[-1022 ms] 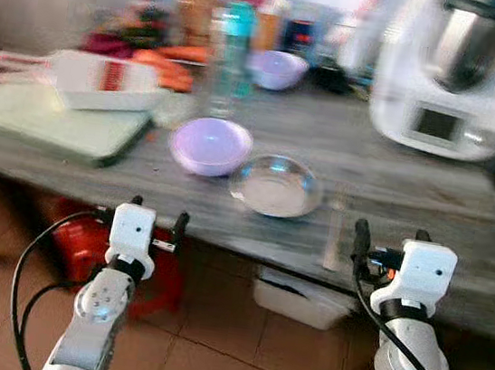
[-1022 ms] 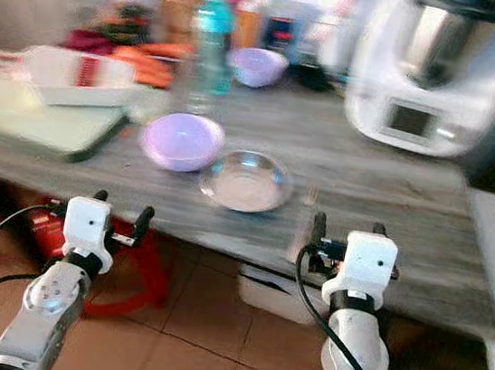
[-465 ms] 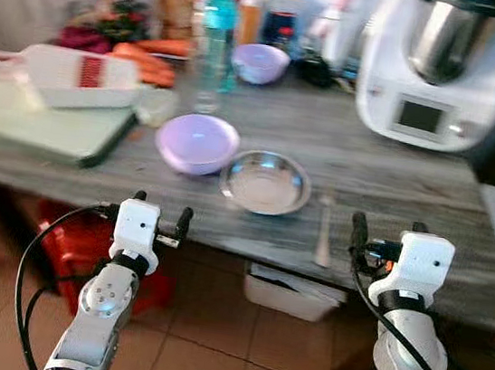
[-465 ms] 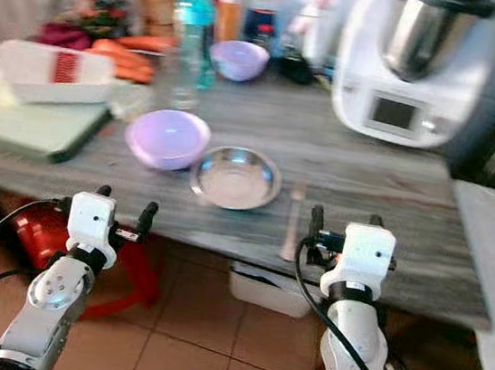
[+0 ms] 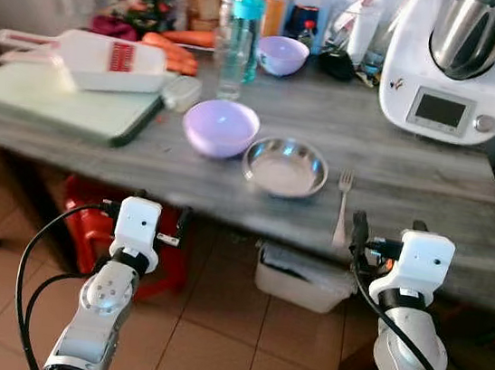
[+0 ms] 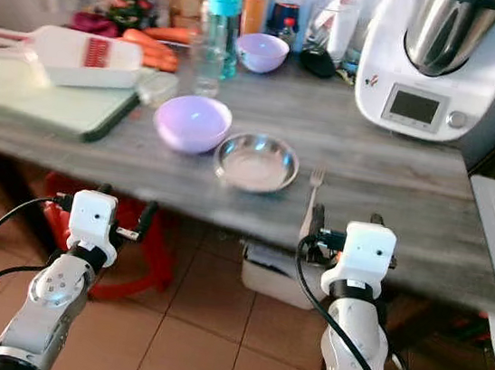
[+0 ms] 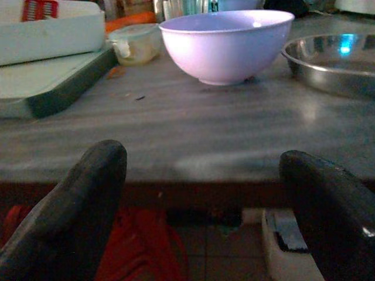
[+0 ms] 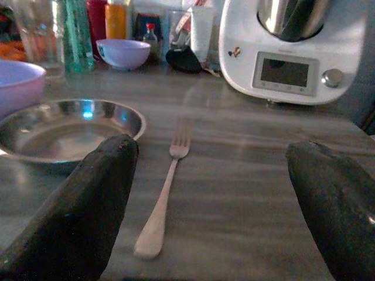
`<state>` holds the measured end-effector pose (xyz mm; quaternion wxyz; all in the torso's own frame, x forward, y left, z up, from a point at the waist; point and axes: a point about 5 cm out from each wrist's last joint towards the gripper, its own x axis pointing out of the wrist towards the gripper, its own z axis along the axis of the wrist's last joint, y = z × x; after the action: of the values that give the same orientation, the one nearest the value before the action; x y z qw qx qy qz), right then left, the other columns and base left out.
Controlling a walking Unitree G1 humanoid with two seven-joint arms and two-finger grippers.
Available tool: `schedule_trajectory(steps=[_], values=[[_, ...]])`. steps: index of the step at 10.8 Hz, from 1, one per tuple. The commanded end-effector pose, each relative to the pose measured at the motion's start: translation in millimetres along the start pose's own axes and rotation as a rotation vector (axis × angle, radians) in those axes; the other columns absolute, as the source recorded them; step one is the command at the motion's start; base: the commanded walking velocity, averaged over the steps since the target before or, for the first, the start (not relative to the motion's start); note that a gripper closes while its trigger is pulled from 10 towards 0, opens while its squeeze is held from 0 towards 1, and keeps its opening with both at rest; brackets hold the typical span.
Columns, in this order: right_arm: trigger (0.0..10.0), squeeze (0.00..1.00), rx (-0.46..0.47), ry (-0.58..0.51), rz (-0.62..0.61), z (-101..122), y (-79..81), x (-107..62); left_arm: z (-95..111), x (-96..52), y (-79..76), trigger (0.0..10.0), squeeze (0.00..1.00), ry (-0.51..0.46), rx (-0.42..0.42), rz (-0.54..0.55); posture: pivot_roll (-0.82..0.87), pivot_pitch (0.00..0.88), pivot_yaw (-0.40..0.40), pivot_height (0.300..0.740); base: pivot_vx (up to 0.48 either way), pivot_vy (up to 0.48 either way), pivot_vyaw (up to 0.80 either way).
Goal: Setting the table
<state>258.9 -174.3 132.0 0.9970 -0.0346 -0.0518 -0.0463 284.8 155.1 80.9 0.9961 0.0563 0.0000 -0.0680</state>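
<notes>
Facing a grey wood-grain surface across the middle of the head view, the robot holds both arms low at the near edge. At the upper left lies a pale green cutting board with a white slicer resting on its far side. Lower left, the left end effector hangs just below the surface edge, fingers apart, gripping nothing. Centre frame, a lilac bowl stands beside a shallow steel dish, the 2 close together; whether they touch cannot be told. Behind them, at top centre, stand a teal-capped bottle and a second lilac bowl. Right of the dish, a fork lies flat, tines pointing away from the robot, handle reaching the near edge. Lower right, the right end effector sits at the surface edge, fingers spread wide with the fork handle between them in the wrist view, untouched. A white kitchen machine occupies the upper right.
</notes>
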Motion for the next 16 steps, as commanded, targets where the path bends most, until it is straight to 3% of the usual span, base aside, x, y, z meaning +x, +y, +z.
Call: schedule_trajectory(steps=[1, 9, 13, 14, 16], values=[[10.0, 0.49, 0.003, 0.003, -0.002, -1.0, -1.8, 1.0, -1.0, 0.3, 0.4, 10.0, 0.00, 0.010, 0.008, 0.000, 0.05, 0.000, 0.001, 0.740, -0.334, 0.000, 0.00], [10.0, 0.48, 0.035, 0.012, -0.029, -4.6, -2.8, -0.9, -1.8, 0.1, -0.2, 10.0, 0.00, 0.018, 0.013, -0.018, 0.05, 0.000, 0.004, 0.740, -0.339, 0.000, 0.00], [10.0, 0.49, 0.068, 0.012, -0.122, -8.2, -12.6, 0.1, 1.1, 0.8, 0.9, 10.0, 0.00, 0.003, 0.031, -0.036, 0.07, 0.000, 0.011, 0.740, -0.323, 0.000, 0.00], [10.0, 0.49, 0.070, 0.034, -0.178, -14.6, -19.1, -4.3, 3.0, -1.0, 5.4, 10.0, 0.00, -0.009, 0.037, -0.031, 0.08, 0.000, 0.004, 0.740, 0.000, 0.000, 0.00], [10.0, 0.49, 0.061, 0.037, -0.180, -15.9, -21.5, -6.6, 1.6, -2.3, 5.0, 10.0, 0.00, -0.007, 0.033, -0.026, 0.07, 0.000, 0.002, 0.740, 0.000, 0.000, 0.00]])
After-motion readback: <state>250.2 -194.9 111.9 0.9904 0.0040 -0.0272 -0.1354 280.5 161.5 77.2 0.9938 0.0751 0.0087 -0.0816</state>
